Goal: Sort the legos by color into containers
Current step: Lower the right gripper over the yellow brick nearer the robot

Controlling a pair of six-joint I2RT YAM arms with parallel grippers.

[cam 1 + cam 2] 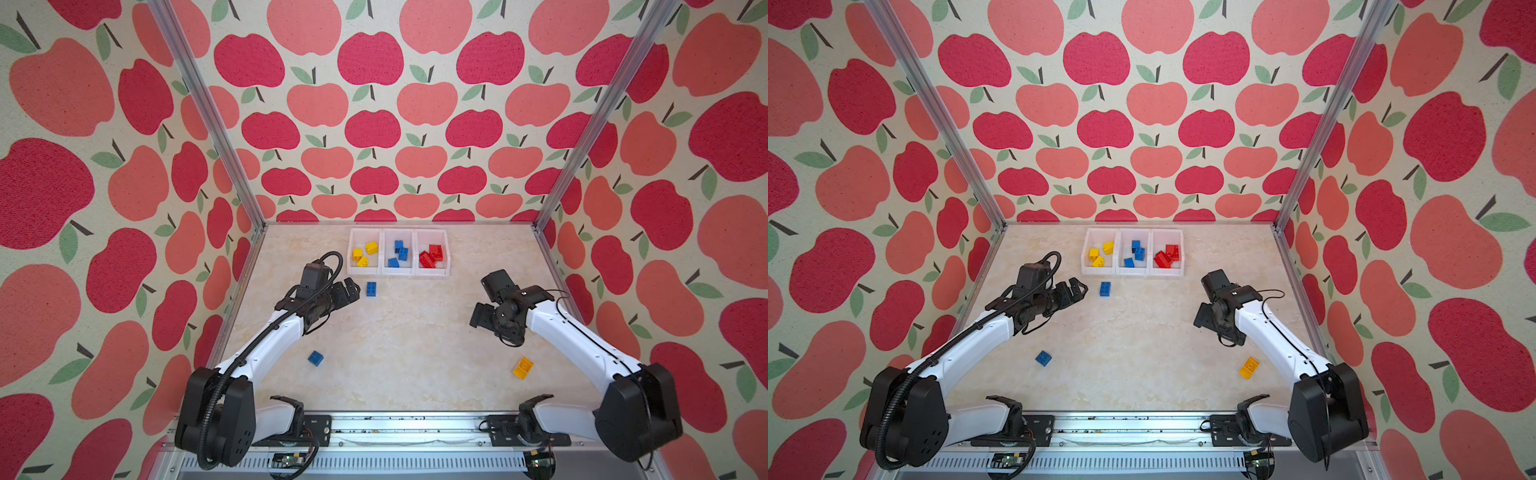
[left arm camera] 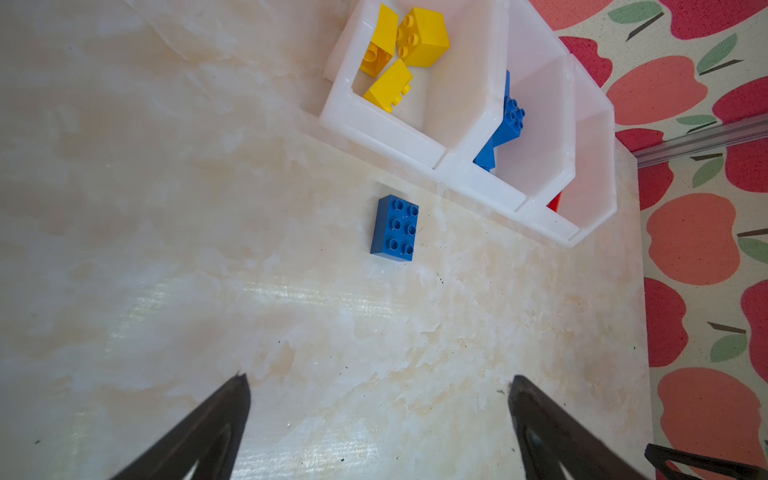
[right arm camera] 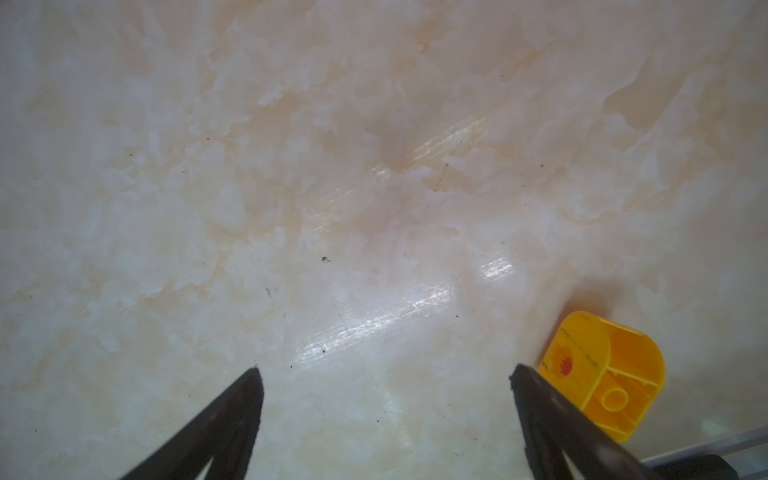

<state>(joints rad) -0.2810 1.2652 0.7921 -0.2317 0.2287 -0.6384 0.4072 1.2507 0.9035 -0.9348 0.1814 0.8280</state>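
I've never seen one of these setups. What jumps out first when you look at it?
Loud apple-print walls surround everything. At the table's back stand three joined containers, holding yellow, blue and red legos from left to right. Three bricks lie loose: a blue oblong brick just before the bins, a blue square brick by the left arm, a yellow brick by the right arm.

No legible text or numbers; only a small red flame-like mark on the overturned yellow brick
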